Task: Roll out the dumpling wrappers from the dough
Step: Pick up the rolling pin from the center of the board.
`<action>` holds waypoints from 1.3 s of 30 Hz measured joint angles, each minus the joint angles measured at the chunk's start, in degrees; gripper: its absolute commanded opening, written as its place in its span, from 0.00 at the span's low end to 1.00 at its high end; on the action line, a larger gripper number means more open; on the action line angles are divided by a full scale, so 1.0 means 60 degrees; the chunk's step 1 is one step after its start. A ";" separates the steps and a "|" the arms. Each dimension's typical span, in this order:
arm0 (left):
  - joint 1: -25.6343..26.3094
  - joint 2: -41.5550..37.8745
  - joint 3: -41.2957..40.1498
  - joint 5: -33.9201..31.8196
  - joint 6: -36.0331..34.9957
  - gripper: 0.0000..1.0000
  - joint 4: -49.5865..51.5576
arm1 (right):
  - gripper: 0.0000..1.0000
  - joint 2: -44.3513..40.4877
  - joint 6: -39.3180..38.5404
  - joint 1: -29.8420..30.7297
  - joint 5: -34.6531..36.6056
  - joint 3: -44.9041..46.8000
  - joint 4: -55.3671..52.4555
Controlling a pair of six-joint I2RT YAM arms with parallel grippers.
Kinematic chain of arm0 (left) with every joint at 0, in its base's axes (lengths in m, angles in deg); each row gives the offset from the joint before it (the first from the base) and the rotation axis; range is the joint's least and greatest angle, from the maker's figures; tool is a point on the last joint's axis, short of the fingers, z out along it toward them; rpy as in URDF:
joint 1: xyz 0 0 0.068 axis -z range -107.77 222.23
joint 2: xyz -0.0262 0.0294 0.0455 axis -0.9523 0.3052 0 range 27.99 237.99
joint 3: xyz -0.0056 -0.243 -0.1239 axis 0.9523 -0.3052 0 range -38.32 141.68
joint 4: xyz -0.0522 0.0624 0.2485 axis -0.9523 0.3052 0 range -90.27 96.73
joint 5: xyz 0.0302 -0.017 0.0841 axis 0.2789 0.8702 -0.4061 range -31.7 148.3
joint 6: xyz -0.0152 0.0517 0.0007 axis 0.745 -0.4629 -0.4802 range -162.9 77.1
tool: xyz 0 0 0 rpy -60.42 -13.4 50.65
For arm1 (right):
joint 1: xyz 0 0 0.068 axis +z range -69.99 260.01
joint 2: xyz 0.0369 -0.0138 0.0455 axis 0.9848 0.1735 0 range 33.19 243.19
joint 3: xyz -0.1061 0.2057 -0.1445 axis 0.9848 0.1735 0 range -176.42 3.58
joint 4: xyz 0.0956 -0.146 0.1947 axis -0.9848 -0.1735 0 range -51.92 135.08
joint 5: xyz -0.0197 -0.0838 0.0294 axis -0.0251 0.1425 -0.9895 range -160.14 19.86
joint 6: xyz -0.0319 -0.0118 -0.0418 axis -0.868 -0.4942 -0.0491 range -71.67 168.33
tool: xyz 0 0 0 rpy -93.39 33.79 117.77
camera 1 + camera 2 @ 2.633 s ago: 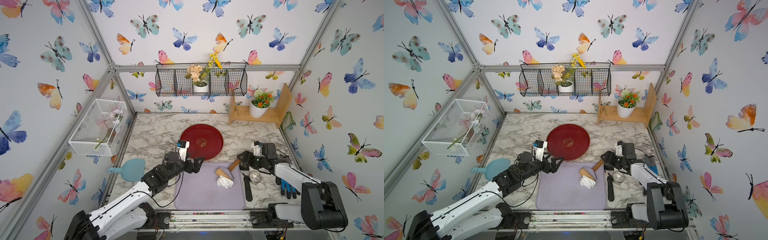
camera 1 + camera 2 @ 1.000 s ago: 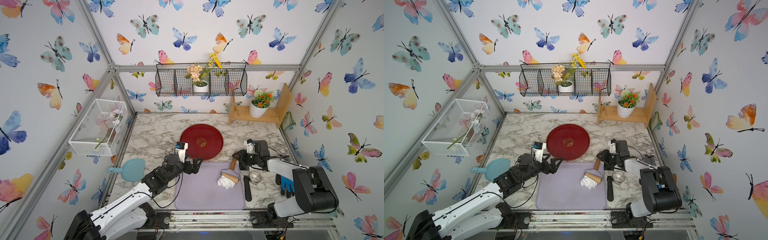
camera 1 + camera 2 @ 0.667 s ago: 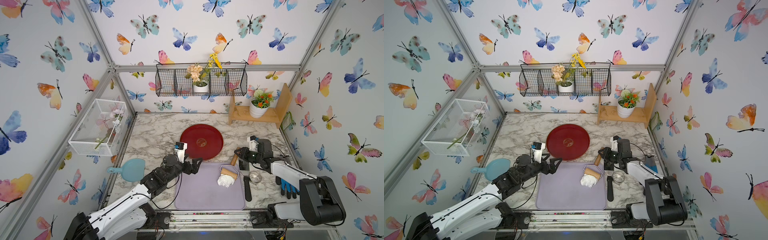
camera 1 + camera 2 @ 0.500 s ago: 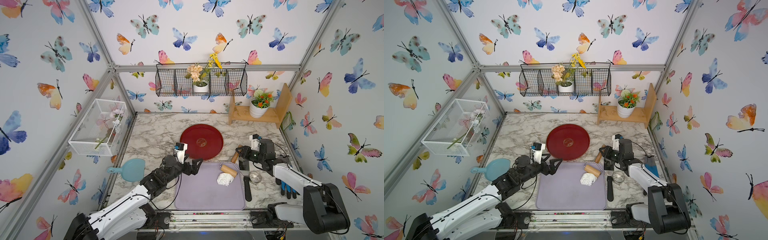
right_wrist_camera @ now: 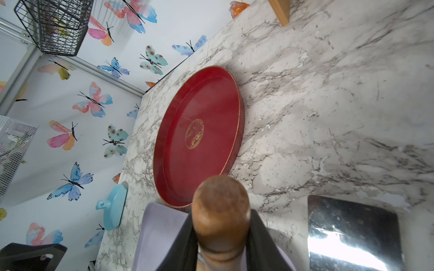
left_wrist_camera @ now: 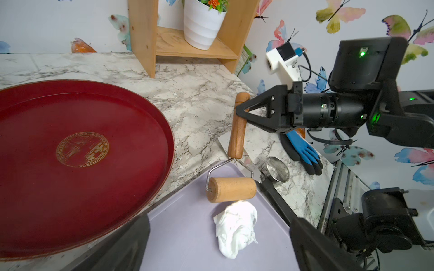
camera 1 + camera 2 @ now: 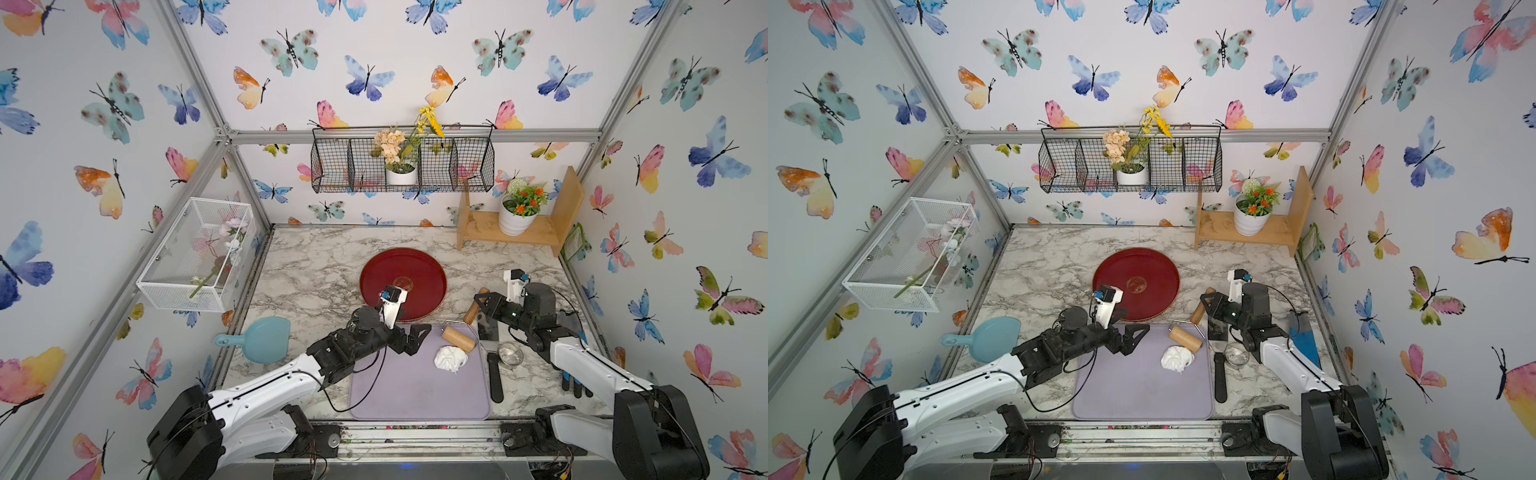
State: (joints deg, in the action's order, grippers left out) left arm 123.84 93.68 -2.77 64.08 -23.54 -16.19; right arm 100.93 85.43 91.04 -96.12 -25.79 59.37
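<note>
Roller (image 7: 458,338) drew back beside dough (image 7: 450,359) (right gripper (image 7: 478,300) clamps its handle (image 7: 468,316)).

Hidden and blurred parts
In both top views the left arm's camera (image 7: 390,296) is covering the rim of the red tray (image 7: 415,266) near its 6 o'clock. The right arm (image 7: 582,361) is hiding part of the blue glove (image 7: 575,386), at 3 o'clock from the mat (image 7: 407,395). The fingers (image 6: 131,244) of the left gripper (image 6: 219,223) are appearing blurred and edge-cut.

Crumpled white dough (image 7: 450,359) lies on the purple mat (image 7: 407,390), beside the roller (image 7: 458,338).
</note>
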 measured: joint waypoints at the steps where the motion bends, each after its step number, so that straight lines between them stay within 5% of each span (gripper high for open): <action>1: 0.0058 0.0284 0.0138 0.0062 -0.0022 0.99 -0.0069 | 0.13 -0.0091 0.0000 0.0004 0.0000 0.0000 0.0051; 20: 0.0229 0.4350 0.3024 0.2339 -0.0270 0.98 -0.0831 | 0.13 -0.1297 -0.0204 0.0047 -0.1049 0.0244 0.0987; 39: 0.0229 0.5453 0.4149 0.3024 -0.0295 0.66 -0.0586 | 0.13 -0.1716 -0.0284 0.0160 -0.2255 0.0412 0.1490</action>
State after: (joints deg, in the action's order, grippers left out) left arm 125.22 126.40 22.13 82.22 -25.32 -19.71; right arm 90.64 83.73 92.00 -109.65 -23.32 68.31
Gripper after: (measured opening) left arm 0.699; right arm 0.319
